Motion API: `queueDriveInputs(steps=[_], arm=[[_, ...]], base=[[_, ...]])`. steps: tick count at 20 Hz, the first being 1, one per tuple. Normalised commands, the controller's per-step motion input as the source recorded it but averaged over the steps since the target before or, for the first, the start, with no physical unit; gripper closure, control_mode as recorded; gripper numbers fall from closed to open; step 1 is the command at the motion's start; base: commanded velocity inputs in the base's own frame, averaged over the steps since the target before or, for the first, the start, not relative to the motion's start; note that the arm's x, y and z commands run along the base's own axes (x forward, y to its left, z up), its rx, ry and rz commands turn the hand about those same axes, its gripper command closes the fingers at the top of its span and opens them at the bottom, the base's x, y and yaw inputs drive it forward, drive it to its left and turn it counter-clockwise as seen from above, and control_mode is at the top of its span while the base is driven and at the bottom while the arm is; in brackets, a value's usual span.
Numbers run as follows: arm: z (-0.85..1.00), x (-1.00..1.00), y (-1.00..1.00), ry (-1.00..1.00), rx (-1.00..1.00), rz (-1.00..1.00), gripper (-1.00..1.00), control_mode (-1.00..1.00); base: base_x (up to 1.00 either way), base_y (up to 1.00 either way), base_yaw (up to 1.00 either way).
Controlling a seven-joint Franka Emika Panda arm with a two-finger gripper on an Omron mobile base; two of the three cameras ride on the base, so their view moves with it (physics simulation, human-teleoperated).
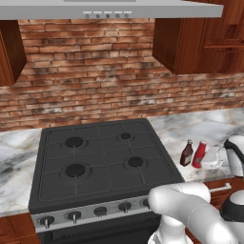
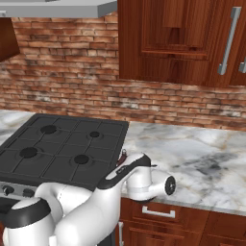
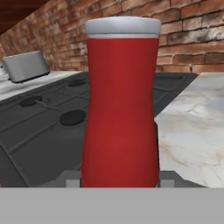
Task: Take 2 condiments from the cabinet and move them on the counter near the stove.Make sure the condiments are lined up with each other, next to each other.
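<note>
Working from the stove (image 1: 102,162) rightward, we judge the step in hand to be setting the second condiment down on the counter (image 1: 214,126) just off the stove's right edge, so our aim should be a clean, upright release. The maroon bottle (image 1: 186,153) already stands on the marble close to that edge, and the red bottle (image 1: 199,155) stands immediately to its right, nearly touching it, at about the same depth from the counter's front edge. To do this well, we would check that the red bottle's base sits flat on the slab before letting go, keep it level with the maroon one so the pair reads as a row, and open the fingers evenly so neither side drags the bottle over into its neighbour. Backing straight away to the right, away from the stove, looks safest to us, since the maroon bottle is so close on the other side. As for the gripper (image 3: 120,183), in the hand view its two finger tips flank the base of the red bottle, which stands upright and central, white cap on top; the jaws stand narrow and appear clamped on the bottle's body, holding nothing else.
</note>
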Motion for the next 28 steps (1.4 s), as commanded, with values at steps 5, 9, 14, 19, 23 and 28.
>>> queueDriveInputs(steps=[5,9,14,19,23,28], arm=[[-0.10,0.09,0.07,0.00,0.00,0.00,1.00,-1.00],[-0.09,0.09,0.04,0.00,0.00,0.00,1.00,-1.00],[-0.10,0.08,0.00,0.00,0.00,0.00,1.00,-1.00],[-0.10,0.10,0.00,0.00,0.00,0.00,1.00,-1.00],[-0.10,0.11,0.00,0.00,0.00,0.00,1.00,-1.00],[-0.08,0.03,0.00,0.00,0.00,0.00,1.00,-1.00]], base=[[0.00,0.00,0.00],[0.00,0.00,0.00],[0.00,0.00,0.00],[0.00,0.00,0.00],[0.00,0.00,0.00],[0.00,0.00,0.00]])
